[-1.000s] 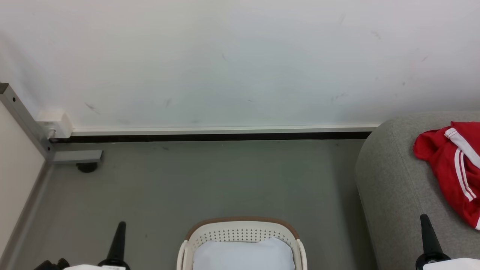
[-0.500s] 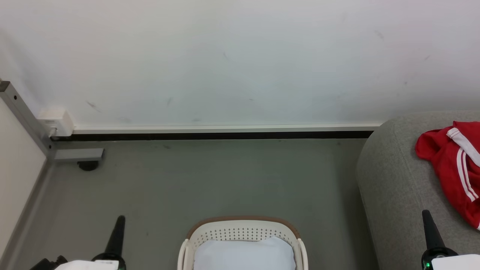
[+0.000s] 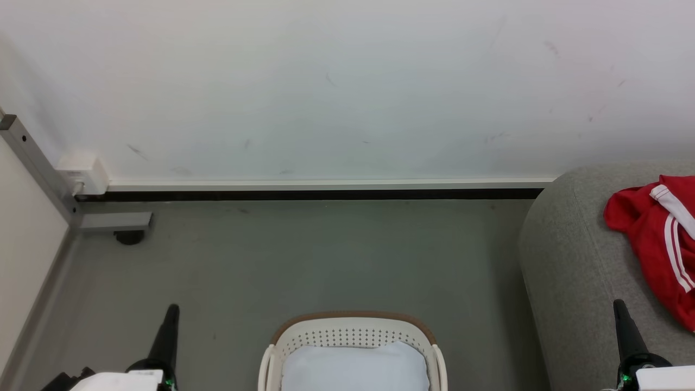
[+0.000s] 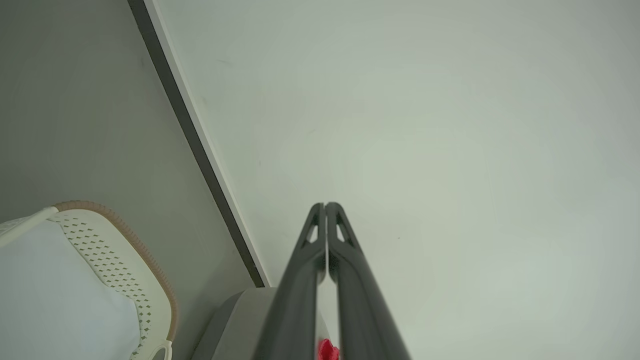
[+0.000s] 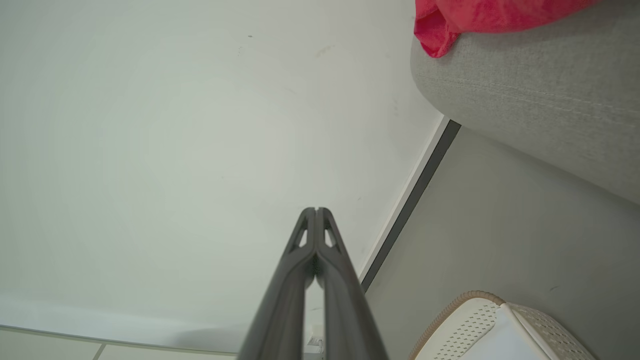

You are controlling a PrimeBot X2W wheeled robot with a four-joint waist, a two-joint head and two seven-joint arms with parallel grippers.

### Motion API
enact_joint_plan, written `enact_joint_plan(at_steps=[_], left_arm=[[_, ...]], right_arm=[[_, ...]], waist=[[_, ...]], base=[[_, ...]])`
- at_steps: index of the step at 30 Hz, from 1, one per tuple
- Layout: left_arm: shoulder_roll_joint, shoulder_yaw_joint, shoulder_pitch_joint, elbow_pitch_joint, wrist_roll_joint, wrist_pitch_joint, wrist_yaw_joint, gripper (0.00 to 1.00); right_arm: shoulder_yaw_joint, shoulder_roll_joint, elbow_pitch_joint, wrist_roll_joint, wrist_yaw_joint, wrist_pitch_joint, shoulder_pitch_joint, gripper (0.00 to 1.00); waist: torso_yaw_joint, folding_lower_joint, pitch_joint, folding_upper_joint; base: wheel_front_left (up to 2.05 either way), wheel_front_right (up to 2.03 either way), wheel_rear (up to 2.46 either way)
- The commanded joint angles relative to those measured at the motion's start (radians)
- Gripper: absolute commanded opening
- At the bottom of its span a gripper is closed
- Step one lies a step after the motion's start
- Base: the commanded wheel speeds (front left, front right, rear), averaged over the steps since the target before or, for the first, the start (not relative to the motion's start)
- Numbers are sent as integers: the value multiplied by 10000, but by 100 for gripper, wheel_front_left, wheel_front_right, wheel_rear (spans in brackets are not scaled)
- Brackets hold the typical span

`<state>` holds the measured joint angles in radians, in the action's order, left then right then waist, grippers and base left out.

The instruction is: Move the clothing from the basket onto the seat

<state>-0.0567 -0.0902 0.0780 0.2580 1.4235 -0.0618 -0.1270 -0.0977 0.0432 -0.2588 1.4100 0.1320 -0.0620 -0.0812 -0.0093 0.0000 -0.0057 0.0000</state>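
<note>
Red clothing [image 3: 649,233] lies on grey seat [image 3: 570,271].

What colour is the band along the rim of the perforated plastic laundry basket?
Brown rim band on the cream-white perforated basket; clearest in the head view.

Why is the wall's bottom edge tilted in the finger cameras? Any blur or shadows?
Head view: soft even light, faint shadow on the floor beside the seat. Left wrist view: tilted camera, so the skirting slants; the basket looks washed out inside. Right wrist view: same slant; the clothing slightly soft.
</note>
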Motion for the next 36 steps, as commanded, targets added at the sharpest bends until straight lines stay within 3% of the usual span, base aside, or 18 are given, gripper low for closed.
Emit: enact_joint_plan(at_steps=[1, 27, 36], left_arm=[[-15, -55, 144, -64, 229, -80, -50, 0], [60, -266, 357, -140, 1941, -549, -63, 0], [60, -266, 358, -142, 1952, -563, -64, 0]], right_arm=[[-41, 91, 83, 179, -19, -67, -184, 0], [-187, 102, 169, 2050, -24, -539, -336, 0], [-185, 102, 164, 2038, -23, -553, -336, 0]], waist=[[3, 0, 2, 0], [91, 0, 86, 0], [93, 0, 88, 0]], base=[[0, 0, 0], [0, 0, 0], [0, 0, 0]])
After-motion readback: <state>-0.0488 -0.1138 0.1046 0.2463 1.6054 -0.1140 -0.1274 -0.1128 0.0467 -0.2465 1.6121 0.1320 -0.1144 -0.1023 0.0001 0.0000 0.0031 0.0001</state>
